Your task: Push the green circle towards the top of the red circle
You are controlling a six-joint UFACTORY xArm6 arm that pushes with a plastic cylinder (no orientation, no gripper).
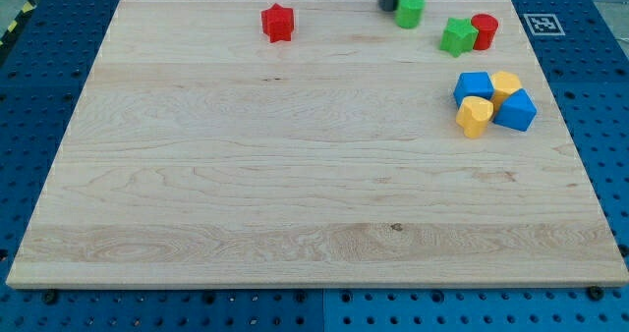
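A green circle [411, 9] sits at the wooden board's [295, 175] top edge, my tip [389, 8], a bare rod with no pincer, touching its left side, the red circle [485, 29] lower right, a green star [457, 36] touching that circle's left.

The board [295, 175] is pale wood with fine grain, set on a blue perforated table [39, 96]. Blocks: a red star [278, 23], green circle [410, 10], green star [457, 36], red circle [484, 30] — plus two blue [473, 86] [516, 110] and two yellow [506, 84] [475, 116]. The rod is dark.
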